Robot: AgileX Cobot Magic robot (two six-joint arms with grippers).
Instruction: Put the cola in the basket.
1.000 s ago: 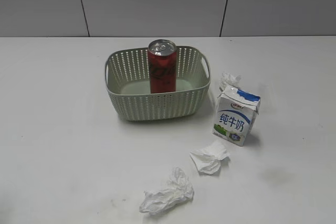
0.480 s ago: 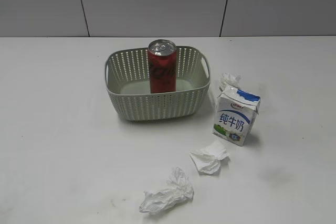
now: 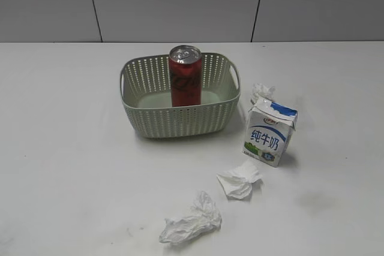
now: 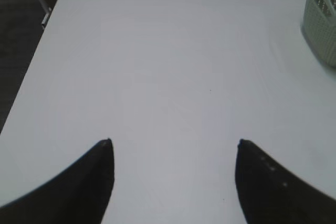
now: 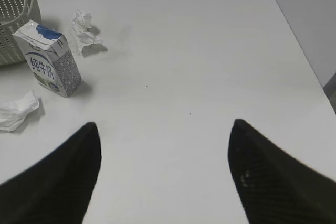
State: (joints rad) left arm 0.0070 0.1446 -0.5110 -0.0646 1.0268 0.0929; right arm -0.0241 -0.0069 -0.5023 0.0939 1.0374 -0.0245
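Note:
The red cola can (image 3: 185, 76) stands upright inside the sage-green basket (image 3: 180, 119) at the middle of the table. The basket's corner also shows in the left wrist view (image 4: 321, 22) and in the right wrist view (image 5: 16, 22). Neither gripper shows in the exterior view. My left gripper (image 4: 174, 142) is open and empty over bare table, far left of the basket. My right gripper (image 5: 164, 124) is open and empty over bare table, right of the milk carton.
A white-and-blue milk carton (image 3: 270, 131) stands right of the basket, also in the right wrist view (image 5: 48, 59). Crumpled tissues lie behind the carton (image 3: 262, 92), in front of it (image 3: 240, 180) and near the front edge (image 3: 191, 220). The table's left edge (image 4: 37, 56) shows.

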